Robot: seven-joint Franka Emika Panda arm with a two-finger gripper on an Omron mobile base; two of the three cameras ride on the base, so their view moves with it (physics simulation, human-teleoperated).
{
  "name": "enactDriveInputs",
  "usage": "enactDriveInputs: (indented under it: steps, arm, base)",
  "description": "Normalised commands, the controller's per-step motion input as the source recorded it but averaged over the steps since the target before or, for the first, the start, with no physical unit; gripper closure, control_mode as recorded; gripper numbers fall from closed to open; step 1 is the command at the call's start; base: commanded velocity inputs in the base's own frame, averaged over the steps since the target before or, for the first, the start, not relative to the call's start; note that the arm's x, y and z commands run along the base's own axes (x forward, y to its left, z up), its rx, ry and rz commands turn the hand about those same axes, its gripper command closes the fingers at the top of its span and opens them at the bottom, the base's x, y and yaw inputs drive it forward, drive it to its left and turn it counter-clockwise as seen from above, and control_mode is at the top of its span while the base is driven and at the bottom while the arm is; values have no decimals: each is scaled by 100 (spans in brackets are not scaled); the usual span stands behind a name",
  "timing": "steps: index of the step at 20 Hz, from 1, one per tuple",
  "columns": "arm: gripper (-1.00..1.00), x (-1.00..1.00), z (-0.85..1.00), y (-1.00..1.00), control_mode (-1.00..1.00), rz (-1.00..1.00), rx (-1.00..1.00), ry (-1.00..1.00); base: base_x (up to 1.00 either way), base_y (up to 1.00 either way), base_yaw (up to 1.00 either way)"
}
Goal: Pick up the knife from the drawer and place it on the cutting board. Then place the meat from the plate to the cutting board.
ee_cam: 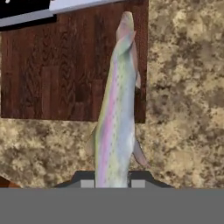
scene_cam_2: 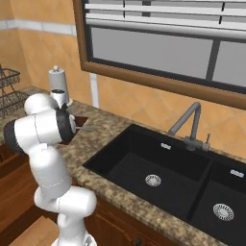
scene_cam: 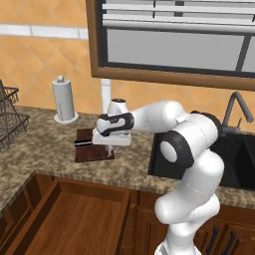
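The tool (scene_cam: 113, 146) hovers over the cutting board (scene_cam: 87, 154) bearing the knife (scene_cam: 82, 143).

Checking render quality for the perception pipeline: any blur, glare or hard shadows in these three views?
Left base view: flat, even light, no glare; soft pixelation, the knife on the cutting board reads coarse. Right base view: same even light, sink basin nearly uniform black, little detail. Hand view: sharpest; the fish held in the end effector casts no clear shadow on the board, countertop speckle blocky.

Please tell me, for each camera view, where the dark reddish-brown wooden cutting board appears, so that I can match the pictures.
Left base view: the cutting board lies left of centre, under the white hand.
Right base view: a sliver beside the arm, at left.
Hand view: upper left, behind the held fish.
Shared landmark: the speckled granite counter.
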Motion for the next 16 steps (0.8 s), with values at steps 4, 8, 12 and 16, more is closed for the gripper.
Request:
enactDriveInputs:
  steps: [4,8,12,16]
  arm:
    - [100,84,-53,53,-100,0,-9,12]
    - [100,61,-37,35,-100,0,-7,8]
    - [100,60,-40,17,-100,0,-7,3]
    - [-100,1,-31,-2,-100,0,-6,-3]
  base:
    - [0,0,0]
    - [0,0,0]
    - [0,0,0]
    - [0,0,0]
